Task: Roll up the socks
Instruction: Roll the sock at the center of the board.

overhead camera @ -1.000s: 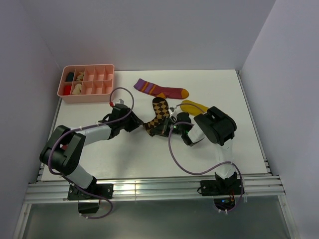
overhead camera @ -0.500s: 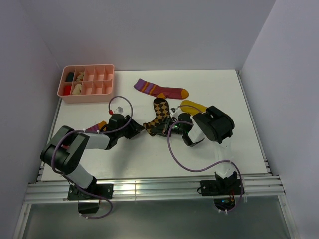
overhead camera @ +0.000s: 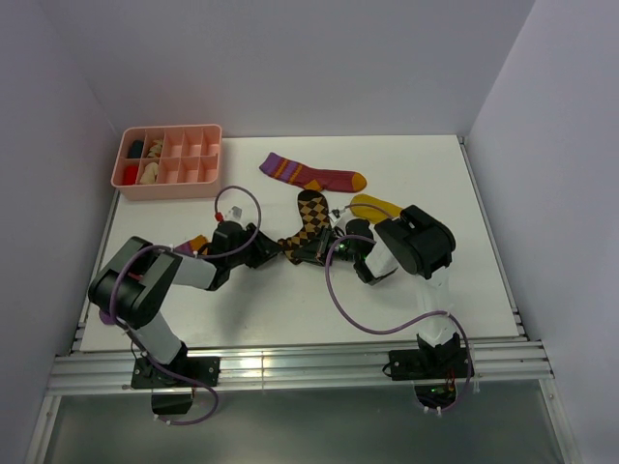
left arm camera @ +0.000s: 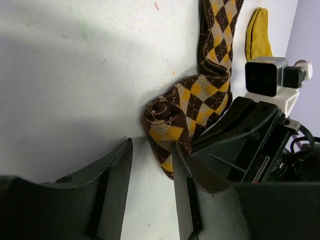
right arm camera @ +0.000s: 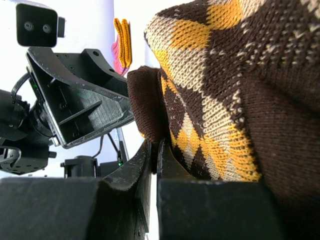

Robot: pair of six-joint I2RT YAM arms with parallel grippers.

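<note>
The brown-and-tan diamond-check sock [overhead camera: 309,217] lies mid-table, its near end rolled into a small coil [left arm camera: 172,117]. My right gripper [right arm camera: 156,150] is shut on a fold of that coil, and the sock [right arm camera: 225,100] fills the right wrist view. My left gripper [left arm camera: 150,167] stands open just left of the coil; one fingertip [left arm camera: 180,165] touches the sock's edge and its rolled end reaches in between the fingers. In the top view the two grippers, left [overhead camera: 274,249] and right [overhead camera: 308,253], face each other. A maroon sock [overhead camera: 311,174] lies behind and a mustard-yellow sock [overhead camera: 375,206] to the right.
A pink compartment tray [overhead camera: 169,184] sits at the back left. Another sock with an orange toe [overhead camera: 193,244] lies partly hidden under my left forearm. White walls close in the table on three sides.
My left gripper has come down a little beside the rolled end of the check sock. The right gripper has kept its hold and barely moved.
</note>
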